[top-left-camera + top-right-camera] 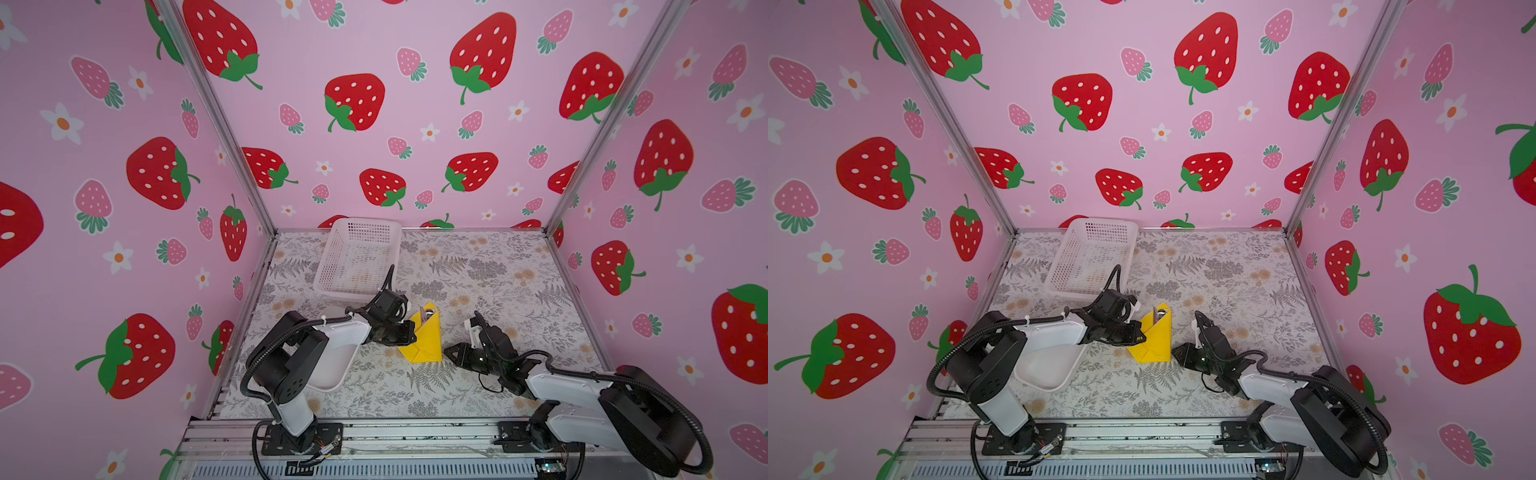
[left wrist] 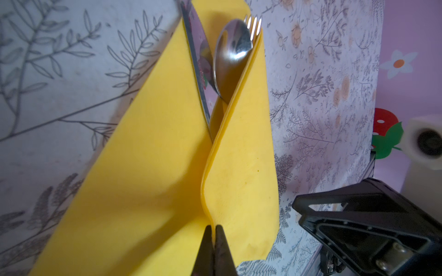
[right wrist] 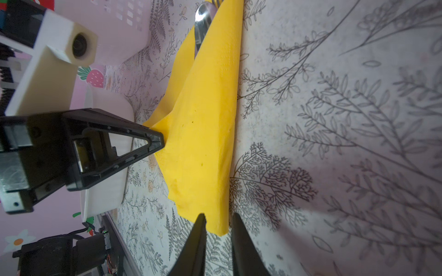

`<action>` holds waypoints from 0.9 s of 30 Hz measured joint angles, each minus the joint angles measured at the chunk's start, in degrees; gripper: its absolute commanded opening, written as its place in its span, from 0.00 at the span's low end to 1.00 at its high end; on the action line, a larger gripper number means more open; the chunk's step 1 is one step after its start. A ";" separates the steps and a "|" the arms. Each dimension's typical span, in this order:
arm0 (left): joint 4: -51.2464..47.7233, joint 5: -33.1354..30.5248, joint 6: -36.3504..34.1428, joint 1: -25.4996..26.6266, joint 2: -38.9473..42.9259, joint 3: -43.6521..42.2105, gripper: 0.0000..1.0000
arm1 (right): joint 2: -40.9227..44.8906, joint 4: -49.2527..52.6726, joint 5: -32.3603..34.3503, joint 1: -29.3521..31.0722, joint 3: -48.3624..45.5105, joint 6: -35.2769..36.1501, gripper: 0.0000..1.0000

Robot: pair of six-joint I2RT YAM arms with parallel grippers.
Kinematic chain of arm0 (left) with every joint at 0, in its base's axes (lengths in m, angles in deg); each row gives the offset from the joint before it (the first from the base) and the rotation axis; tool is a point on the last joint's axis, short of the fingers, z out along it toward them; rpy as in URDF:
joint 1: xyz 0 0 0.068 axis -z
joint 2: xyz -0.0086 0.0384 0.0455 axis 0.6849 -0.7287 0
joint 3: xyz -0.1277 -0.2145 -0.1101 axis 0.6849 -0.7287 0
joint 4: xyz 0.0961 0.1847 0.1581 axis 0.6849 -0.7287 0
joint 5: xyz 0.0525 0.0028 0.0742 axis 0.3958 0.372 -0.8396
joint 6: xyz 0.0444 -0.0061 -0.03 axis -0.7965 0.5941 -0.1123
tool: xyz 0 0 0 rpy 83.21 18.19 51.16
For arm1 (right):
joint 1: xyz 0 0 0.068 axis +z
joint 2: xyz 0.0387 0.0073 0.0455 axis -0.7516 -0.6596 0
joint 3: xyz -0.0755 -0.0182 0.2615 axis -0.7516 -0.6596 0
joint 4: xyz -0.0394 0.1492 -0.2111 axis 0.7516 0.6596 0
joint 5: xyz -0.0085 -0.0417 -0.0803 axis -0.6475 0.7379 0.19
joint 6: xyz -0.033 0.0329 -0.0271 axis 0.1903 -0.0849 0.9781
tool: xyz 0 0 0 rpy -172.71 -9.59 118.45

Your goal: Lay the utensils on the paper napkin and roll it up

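One napkin (image 2: 155, 167) enfolds seemingly three utensils (image 2: 233, 47); left gripper (image 2: 213, 229) pinches it, right gripper (image 3: 218, 215) slightly parted.

Napkin (image 3: 203, 143): thin yellow paper, matt, with a fine embossed grain and soft creases.
Utensils (image 2: 233, 47): polished metal, mirror-bright, reflecting their surroundings.
Basket (image 1: 332, 257): white perforated plastic with a slight sheen.
Tray (image 1: 332, 368): white plastic, smooth, semi-gloss.
Table (image 1: 478, 270): covered by a smooth matt sheet printed with grey foliage; the left wrist view shows faint scuffing.
Left gripper (image 2: 213, 229) and right gripper (image 3: 218, 216): jaws of matt black moulded plastic; bare metal screws show on the right gripper's body.
Arm shells (image 1: 345, 332): smooth white plastic, lightly glossy.
Walls (image 1: 374, 62): matt printed panels.
Frame posts (image 1: 216, 116): bare silvery metal with a dull satin finish.
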 measured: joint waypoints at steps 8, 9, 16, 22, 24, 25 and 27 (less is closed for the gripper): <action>0.02 -0.04 -0.22 0.00 0.00 -0.66 0.00 | -2.10 -1.20 -2.05 0.00 1.70 0.31 0.22; 0.02 -0.09 -0.24 0.00 0.07 -0.81 0.00 | -2.23 -1.46 -2.29 0.00 1.88 0.42 0.22; -0.02 -0.48 -0.61 0.00 0.55 -1.55 0.00 | -2.84 -2.58 -3.61 0.00 2.51 0.85 0.23; -0.02 -0.92 -0.66 0.00 0.55 -1.55 0.00 | -3.30 -2.67 -4.22 0.17 2.51 0.96 0.21; -0.02 -1.14 -0.68 0.02 0.55 -1.55 0.00 | -3.65 -2.75 -4.70 0.39 2.73 1.20 0.21; 0.00 -1.36 -0.70 0.02 0.55 -1.64 0.00 | -4.17 -2.69 -5.05 0.55 3.15 1.31 0.21; 0.04 -1.55 -0.70 0.02 0.55 -2.03 0.00 | -5.55 -2.60 -5.49 1.05 4.24 1.70 0.21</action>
